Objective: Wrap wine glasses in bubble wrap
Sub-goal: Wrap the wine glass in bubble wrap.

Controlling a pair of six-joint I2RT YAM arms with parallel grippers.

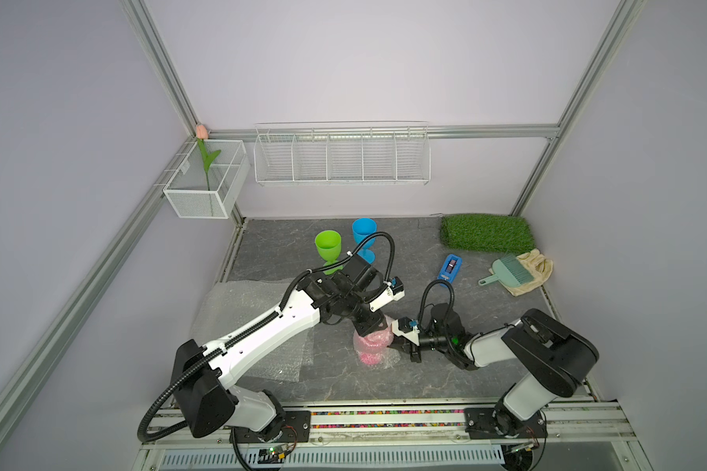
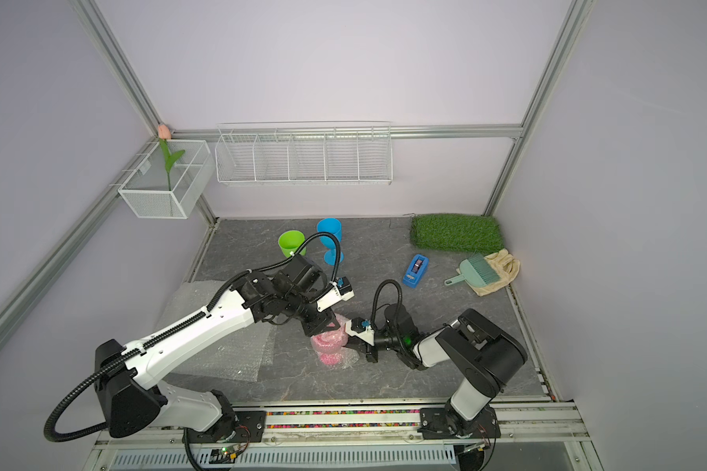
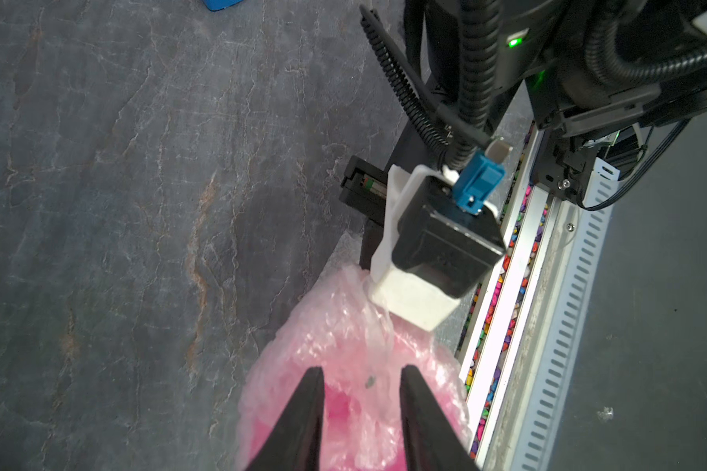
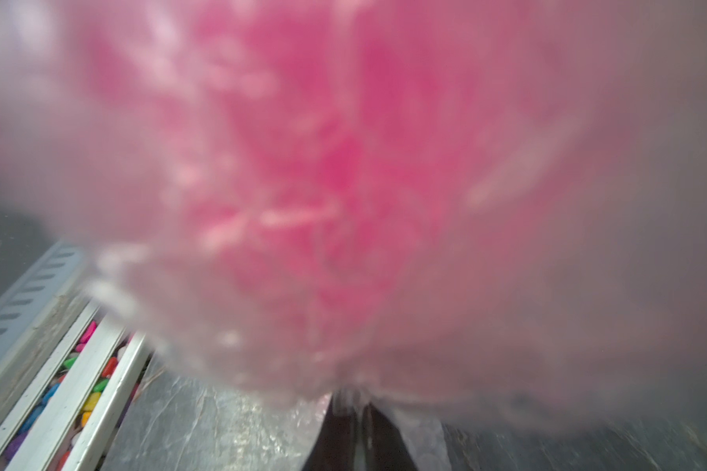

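Clamping soft, slippery bubble wrap point(image 1: 389, 361) in right gripper point(image 4: 354, 416), lower centre; hovering left gripper point(image 3: 362, 369) narrowly parted over light, tippy pink goblet point(image 3: 343, 428); probably gripping gathered film.

Grey tabletop point(image 1: 445, 387), bubble wrap point(image 1: 237, 301), green goblet point(image 1: 328, 244), blue goblet point(image 1: 363, 232), grass mat point(image 1: 486, 232), tape dispenser point(image 1: 450, 267)

My left arm point(image 1: 262, 330) and right arm point(image 1: 490, 346) wear white shells between black joints, with ribbed black cables point(image 1: 392, 248) looping alongside. A blue plug point(image 3: 480, 183) tops the white-bracketed wrist camera point(image 3: 445, 253) — my left gripper point(image 3: 362, 369) has tapered black fingers point(image 3: 299, 424).
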